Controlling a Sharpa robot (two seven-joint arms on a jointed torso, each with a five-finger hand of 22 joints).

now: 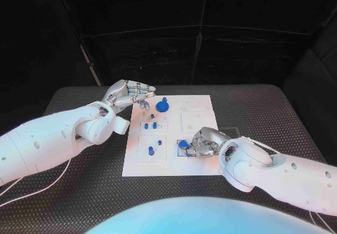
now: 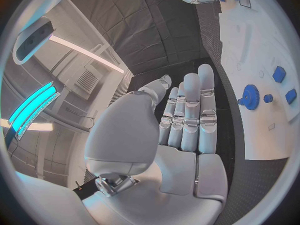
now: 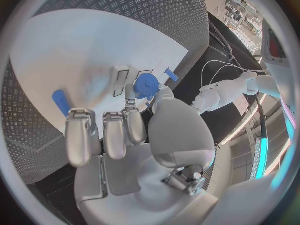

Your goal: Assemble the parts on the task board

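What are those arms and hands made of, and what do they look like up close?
Both arms are smooth, rounded white shells with bulging joints near the wrists. Thin pale cables trail from each arm across the black table. The left hand and right hand are silver and segmented like metal human hands, with broad, smooth pale-grey palms in the wrist views. No markings are readable.

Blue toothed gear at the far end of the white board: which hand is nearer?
Left. The left hand hovers open just beside the blue toothed gear, apart from it. The right hand is at the board's near end, touching a round blue part.
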